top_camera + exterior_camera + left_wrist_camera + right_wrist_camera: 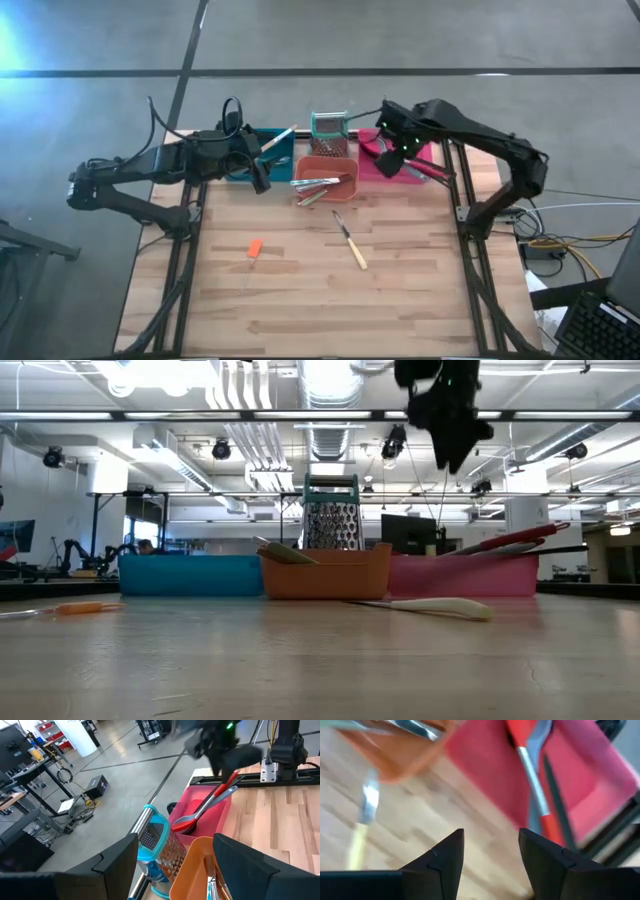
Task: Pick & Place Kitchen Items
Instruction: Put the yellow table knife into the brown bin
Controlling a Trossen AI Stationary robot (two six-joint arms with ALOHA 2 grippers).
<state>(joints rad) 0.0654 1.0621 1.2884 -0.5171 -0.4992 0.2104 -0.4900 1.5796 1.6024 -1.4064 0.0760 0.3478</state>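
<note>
Wooden table (300, 300), three bins along its far edge. Pink bin (375, 165) already holding long red and grey utensils (210, 805), handles overhanging. Right gripper (487, 855) above it, jaws apart and empty, likely just after a drop. Left gripper (258, 172) by blue bin (270, 150), wide, empty. Loose still: yellow-handled knife (350, 240), small orange tool (254, 248).
</note>
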